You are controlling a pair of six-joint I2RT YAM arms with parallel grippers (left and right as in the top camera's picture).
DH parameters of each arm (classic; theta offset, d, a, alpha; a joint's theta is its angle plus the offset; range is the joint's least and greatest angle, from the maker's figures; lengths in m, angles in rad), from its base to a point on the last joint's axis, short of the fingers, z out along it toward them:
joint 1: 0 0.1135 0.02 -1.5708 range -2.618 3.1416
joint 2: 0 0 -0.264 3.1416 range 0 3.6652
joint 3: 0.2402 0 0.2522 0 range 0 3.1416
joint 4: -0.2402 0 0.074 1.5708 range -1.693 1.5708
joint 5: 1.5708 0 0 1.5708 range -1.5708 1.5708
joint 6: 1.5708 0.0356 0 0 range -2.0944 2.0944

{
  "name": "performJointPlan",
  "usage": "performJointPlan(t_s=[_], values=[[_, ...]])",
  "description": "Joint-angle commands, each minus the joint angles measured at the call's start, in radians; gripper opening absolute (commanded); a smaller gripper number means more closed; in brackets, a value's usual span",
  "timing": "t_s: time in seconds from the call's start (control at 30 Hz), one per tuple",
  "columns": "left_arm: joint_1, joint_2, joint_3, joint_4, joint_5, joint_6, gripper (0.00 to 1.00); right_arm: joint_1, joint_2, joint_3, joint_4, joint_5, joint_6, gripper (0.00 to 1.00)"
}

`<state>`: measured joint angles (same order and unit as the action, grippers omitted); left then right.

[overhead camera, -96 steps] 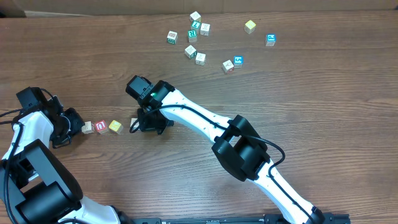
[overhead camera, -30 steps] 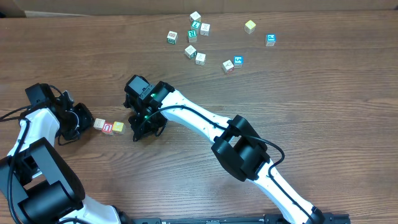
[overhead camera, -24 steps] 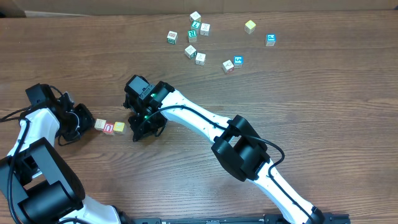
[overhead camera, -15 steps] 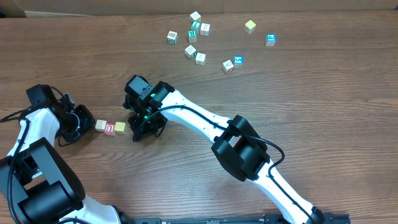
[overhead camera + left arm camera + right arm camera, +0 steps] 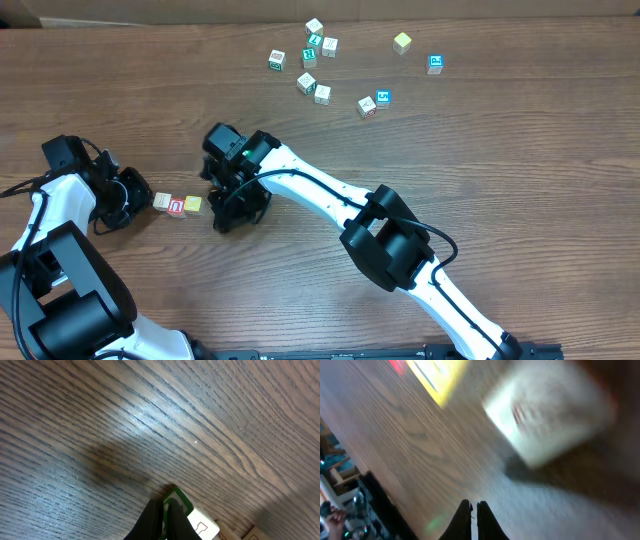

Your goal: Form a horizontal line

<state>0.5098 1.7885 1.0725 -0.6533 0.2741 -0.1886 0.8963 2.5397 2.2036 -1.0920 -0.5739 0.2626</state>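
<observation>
The line (image 5: 176, 205) lies left on the table (image 5: 480, 170), between the grippers, and only three of its pieces show from above. The right gripper (image 5: 236, 208), fingers together, hides its yellow-end neighbour; up close there is just a blurred pale cube (image 5: 550, 415). The left gripper (image 5: 140, 198), also closed, sits at the white end.

Looks down on a wood-grain table (image 5: 225, 420), grain running diagonally. Shows the left gripper (image 5: 163, 508) at the bottom edge, dark fingers pressed together, only a thin slit between. Finds a green-edged cube (image 5: 194, 519), white-faced, touching the fingertips' right side. Catches a pale second cube (image 5: 256, 533) further right, cropped to a corner.
</observation>
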Motion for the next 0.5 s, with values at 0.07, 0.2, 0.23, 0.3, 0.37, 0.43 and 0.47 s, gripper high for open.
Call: performJointPlan(t_s=[0.07, 0.2, 0.23, 0.3, 0.37, 0.43, 0.47], values=[[-0.010, 0.018, -0.008, 0.005, 0.015, -0.021, 0.04, -0.010, -0.003, -0.010, -0.160, 0.250, 0.141, 0.04], [-0.010, 0.018, -0.008, 0.011, 0.015, -0.029, 0.04, -0.026, -0.003, -0.010, -0.085, 0.394, 0.270, 0.04], [-0.010, 0.018, -0.008, 0.011, 0.015, -0.029, 0.04, -0.028, -0.003, -0.010, -0.060, 0.375, 0.270, 0.04], [-0.010, 0.018, -0.008, 0.013, 0.014, -0.029, 0.04, -0.036, -0.003, -0.010, 0.064, 0.290, 0.270, 0.04], [-0.010, 0.018, -0.008, 0.014, 0.014, -0.029, 0.04, -0.040, -0.003, -0.010, 0.122, 0.281, 0.301, 0.04], [-0.010, 0.018, -0.008, 0.014, 0.014, -0.029, 0.04, -0.039, -0.003, -0.010, 0.142, 0.281, 0.336, 0.04], [-0.010, 0.018, -0.008, 0.015, 0.014, -0.029, 0.04, -0.039, -0.003, -0.010, 0.145, 0.280, 0.341, 0.04]])
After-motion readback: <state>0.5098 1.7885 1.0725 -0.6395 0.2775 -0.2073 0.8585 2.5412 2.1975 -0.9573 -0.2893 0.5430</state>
